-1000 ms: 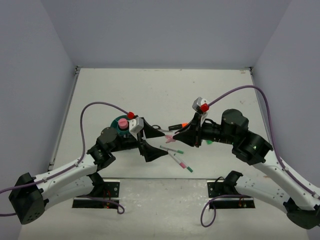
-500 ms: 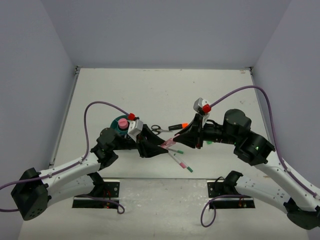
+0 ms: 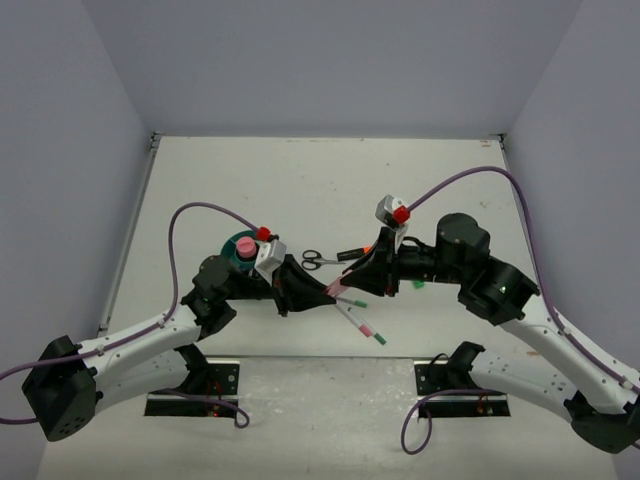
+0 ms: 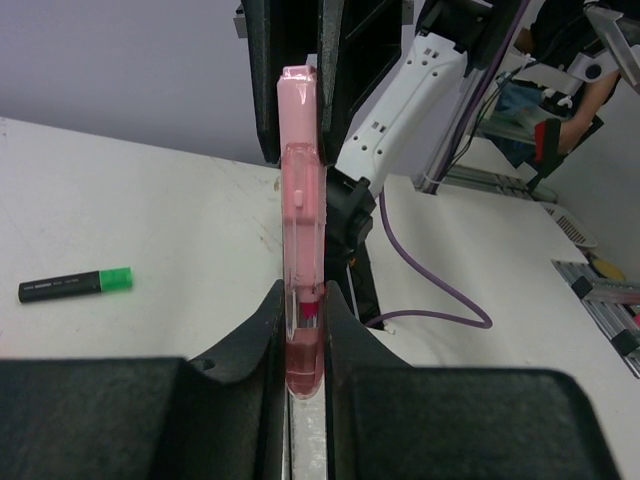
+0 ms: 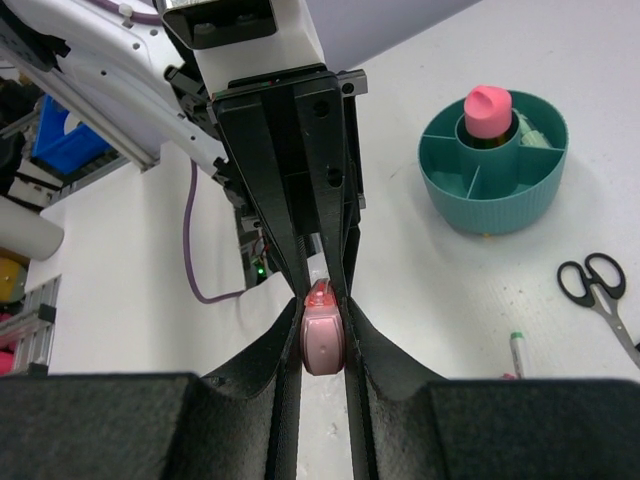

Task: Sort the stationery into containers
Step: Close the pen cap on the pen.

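Observation:
A pink translucent pen hangs above the table between both arms, each holding one end. My left gripper is shut on its rounded end. My right gripper is shut on the other end, and the two grippers point at each other. The teal container stands behind the left wrist with a pink tube upright in its middle. Black-handled scissors and an orange-capped highlighter lie beyond the grippers. Three thin white pens lie just below them.
A green-capped black highlighter lies on the table under the right arm, only its green tip showing from above. Purple cables loop over both arms. Grey walls close the table on three sides.
My left gripper has closed on the free end of the pink pen held by the right gripper. The right gripper has kept its grip and shifted slightly left.

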You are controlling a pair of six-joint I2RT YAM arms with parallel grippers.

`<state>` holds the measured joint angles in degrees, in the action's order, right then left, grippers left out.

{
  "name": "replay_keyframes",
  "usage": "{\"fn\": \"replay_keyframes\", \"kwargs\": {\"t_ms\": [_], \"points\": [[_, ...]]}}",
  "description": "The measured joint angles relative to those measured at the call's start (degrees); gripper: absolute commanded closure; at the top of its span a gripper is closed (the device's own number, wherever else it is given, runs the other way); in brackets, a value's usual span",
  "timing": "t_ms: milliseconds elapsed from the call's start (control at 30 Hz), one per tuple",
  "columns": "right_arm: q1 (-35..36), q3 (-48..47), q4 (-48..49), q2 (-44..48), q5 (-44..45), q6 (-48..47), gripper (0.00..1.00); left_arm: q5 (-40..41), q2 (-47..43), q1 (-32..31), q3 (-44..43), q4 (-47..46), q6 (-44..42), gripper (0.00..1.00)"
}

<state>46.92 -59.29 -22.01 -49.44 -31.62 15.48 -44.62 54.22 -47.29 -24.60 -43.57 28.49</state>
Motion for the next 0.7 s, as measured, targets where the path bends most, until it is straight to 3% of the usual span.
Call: {"fn": "replay_keyframes", "kwargs": {"t_ms": [467, 700], "points": [[4.8, 6.1, 13.4, -5.3, -2.1, 1.4, 1.00, -1.9, -1.0, 0.3, -2.2, 9.3, 1.0, 1.00], [5.8, 9.2, 19.2, -3.5, -0.6, 2.7, 1.00, 0.4, -4.6, 0.0, -2.2, 12.8, 1.1, 1.00]]}}
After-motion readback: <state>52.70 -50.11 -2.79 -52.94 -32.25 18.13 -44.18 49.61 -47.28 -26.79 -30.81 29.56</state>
